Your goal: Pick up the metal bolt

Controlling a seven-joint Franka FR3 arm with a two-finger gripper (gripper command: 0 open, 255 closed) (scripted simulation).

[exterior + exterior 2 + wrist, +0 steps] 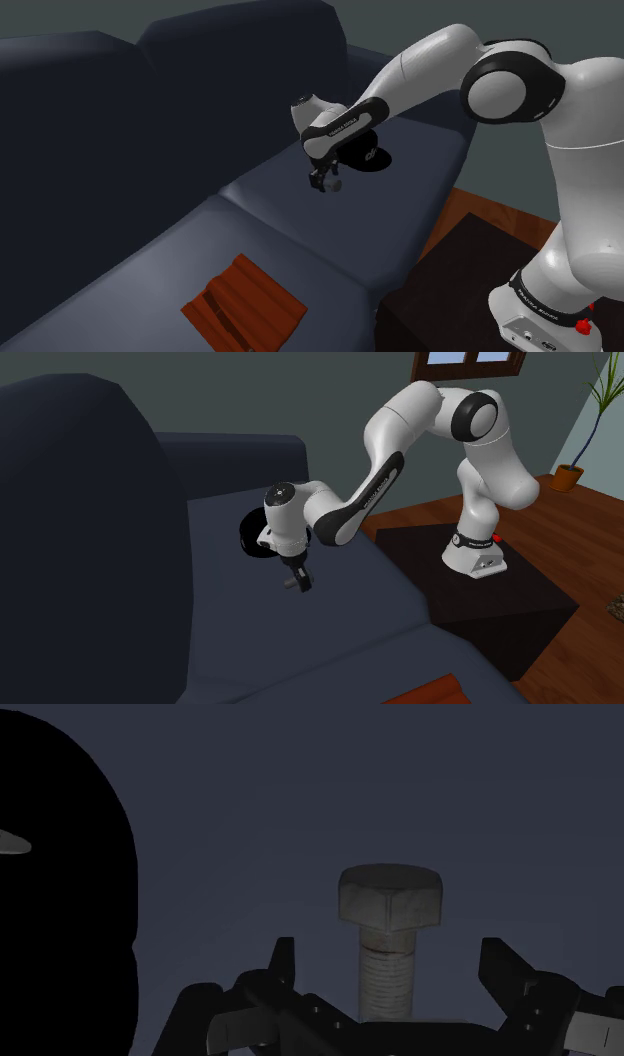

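1. Setting: living room w/ a dark blue sofa (300, 230). A rust-brown cloth (245, 305) lies on the seat at the shoulder view's lower centre. Wood floor, window and potted plant (598, 402) at the second exterior view's right.
2. Arm reaches from the stand (500, 597) out over the seat. The claw (322, 185) sits mid-frame in the shoulder view, pointing down at the cushion. A black round obj (365, 155) is just behind it, up and to the right.
3. Bolt (390, 899): grey, hex head, threaded shank. In the wrist view it lies between the two fingers (285, 954), shank toward the palm, head poking out past the tips. In the shoulder view it's a small grey speck at the claw's tip, near centre frame.
4. Claw state: fingers spread apart, a clear gap on each side of the shank, so no contact and nothing gripped.
5. Done so far, by my read: approach and alignment look finished, since the bolt is centred in the gap.
6. Left to do: close on the shank, then lift. Can't tell from the exterior views whether the tips are fully down at cushion level.
7. Overall approx. halfway; the grasp itself isn't made yet.
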